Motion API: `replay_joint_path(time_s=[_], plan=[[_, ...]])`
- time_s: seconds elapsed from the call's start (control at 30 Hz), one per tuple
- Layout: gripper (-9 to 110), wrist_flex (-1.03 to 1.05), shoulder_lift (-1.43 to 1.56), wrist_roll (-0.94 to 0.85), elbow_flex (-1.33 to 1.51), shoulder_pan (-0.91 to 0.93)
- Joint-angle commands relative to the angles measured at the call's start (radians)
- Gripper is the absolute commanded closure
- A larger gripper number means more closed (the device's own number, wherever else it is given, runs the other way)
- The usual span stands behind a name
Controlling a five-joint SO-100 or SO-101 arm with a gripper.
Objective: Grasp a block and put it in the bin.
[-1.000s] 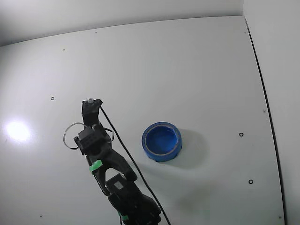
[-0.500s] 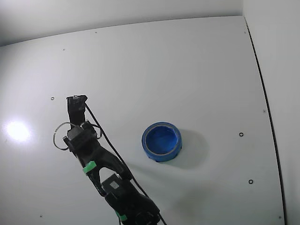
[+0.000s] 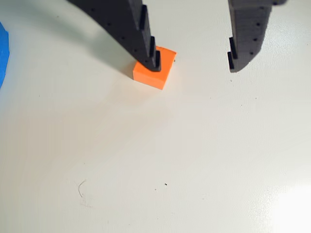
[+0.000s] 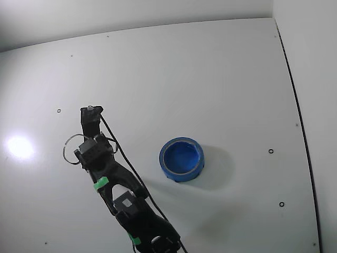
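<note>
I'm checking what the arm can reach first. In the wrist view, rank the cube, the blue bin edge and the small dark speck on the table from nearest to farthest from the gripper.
1. The cube, beside the left fingertip of the open gripper.
2. The dark speck, lower centre on the table.
3. The blue bin edge, at the far left border.

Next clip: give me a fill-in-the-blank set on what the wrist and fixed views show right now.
1. In the wrist view, the small orange cube rests on the white ___.
2. The gripper has its black fingers spread ___.
3. One finger overlaps the cube, while the other stands ___ of it in the wrist view.
4. In the fixed view, the round blue bin contains ___.

Missing words: table; open; right; nothing
</note>
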Motion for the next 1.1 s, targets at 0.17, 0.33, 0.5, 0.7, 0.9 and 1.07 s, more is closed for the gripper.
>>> replay_joint_path(time_s=[0.17,0.33,0.5,0.7,0.9,1.07], plan=[[82,-0.003,0.034,-0.015,-0.064,0.08],[82,-0.014,0.051,-0.015,0.037,0.089],[82,-0.014,0.052,-0.012,0.075,0.089],[82,-0.014,0.049,0.002,0.086,0.089],[82,-0.014,0.049,0.003,0.087,0.089],[82,-0.014,0.038,0.003,0.089,0.089]])
